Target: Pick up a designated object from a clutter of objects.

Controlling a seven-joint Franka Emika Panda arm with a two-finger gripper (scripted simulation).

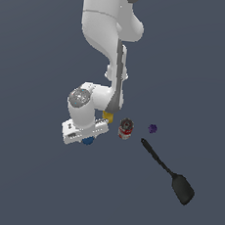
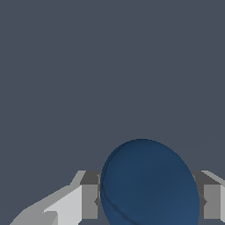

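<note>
Exterior view: end effector (image 1: 86, 137) is down at the desk (image 1: 24, 174), with the blue ball (image 1: 88, 141) peeking out beneath the white hand. Only a sliver of the ball shows; the fingers are hidden under the hand, so contact cannot be judged from here. A yellow bottle (image 1: 107, 115) sits just behind the end effector, mostly covered by the arm (image 1: 108, 30). The red-and-white can (image 1: 125, 129) stands beside the end effector, the small purple object (image 1: 152, 128) beyond it, and the black spatula (image 1: 169, 174) well apart. Risk: any sideways drift while lifting could knock the bottle or can, both being close.

Wrist view: ball (image 2: 149, 184) fills the space between the two grey fingers (image 2: 89, 200), which flank it on either side. Whether the pads are pressing it or only alongside, I cannot tell. The ball's lower part is cut off by the frame edge. Risk: a round smooth ball can squirt out if the pads close off-centre, or roll off if lifted before the squeeze is firm. Nothing else of the clutter appears here.
</note>
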